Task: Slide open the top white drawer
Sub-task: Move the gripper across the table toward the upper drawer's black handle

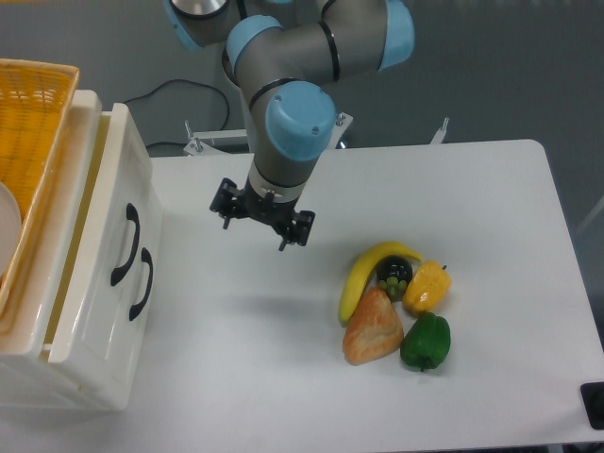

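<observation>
- the tool hangs over the middle-left of the table, its two fingers spread apart with nothing between them; it touches nothing.
- above it the grey arm with pale blue joint caps rises to a white pedestal base at the table's far edge.
- the table is a plain white sheet with rounded corners; the tool's faint shadow lies on it below and a little left of the tool.
- the top white drawer is at the left edge of the table, well apart from the tool, its cream front facing right with a black arched handle; it appears pulled out a little from the cabinet body.
- a second black handle sits just beside the first, on the lower drawer front.
- an orange woven basket rests on top of the cabinet, at the far left.
- to the tool's right lies a tight cluster of food: a banana, a dark round fruit, a yellow pepper, a green pepper and a piece of bread, each touching its neighbours.
- behind the table the room shows a grey floor and a black cable running toward the base.
- a dark object is cut off by the bottom right corner.
</observation>
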### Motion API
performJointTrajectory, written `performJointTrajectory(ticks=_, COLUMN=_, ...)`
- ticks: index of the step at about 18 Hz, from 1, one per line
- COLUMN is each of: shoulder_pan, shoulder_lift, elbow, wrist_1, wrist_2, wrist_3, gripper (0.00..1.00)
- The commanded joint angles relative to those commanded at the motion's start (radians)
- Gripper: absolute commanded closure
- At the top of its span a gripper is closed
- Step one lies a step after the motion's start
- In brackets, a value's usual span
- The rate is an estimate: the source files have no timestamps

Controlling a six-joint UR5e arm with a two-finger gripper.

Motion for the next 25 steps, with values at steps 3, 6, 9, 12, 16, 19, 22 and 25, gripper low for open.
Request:
performJointTrajectory(ticks=3, shoulder_pan=-0.026, shoulder_lift=-0.002, elbow=0.012, wrist_1=0.003, wrist_2=-0.029, wrist_3=-0.018, gripper=0.0)
performJointTrajectory(ticks=6, shoulder_pan=-0.041, shoulder_lift=0.008, elbow=0.02, wrist_1=0.008, wrist_2=-0.081, wrist_3=-0.043, gripper=0.0)
performJointTrajectory(ticks=9, shoulder_pan=-0.041, shoulder_lift=-0.002, elbow=0.028, wrist_1=0.008, wrist_2=-0.117, wrist_3=-0.046, gripper=0.0)
performJointTrajectory(ticks=12, shoulder_pan=-0.037, shoulder_lift=0.002, elbow=0.028, wrist_1=0.006, wrist_2=-0.127, wrist_3=-0.067, gripper=0.0)
performJointTrajectory(ticks=16, shoulder_pan=-0.043, shoulder_lift=0.002, elbow=0.028, wrist_1=0.006, wrist_2=-0.132, wrist_3=-0.092, gripper=0.0)
performJointTrajectory(ticks=19, shoulder_pan=-0.045, shoulder_lift=0.003, elbow=0.028, wrist_1=0.008, wrist_2=-0.132, wrist_3=-0.098, gripper=0.0)
performJointTrajectory(ticks=22, shoulder_pan=-0.067, shoulder_lift=0.003, elbow=0.028, wrist_1=0.008, wrist_2=-0.131, wrist_3=-0.124, gripper=0.0)
performJointTrajectory(ticks=25, shoulder_pan=-0.078, shoulder_lift=0.006, elbow=0.028, wrist_1=0.009, wrist_2=-0.131, wrist_3=-0.146, gripper=0.0)
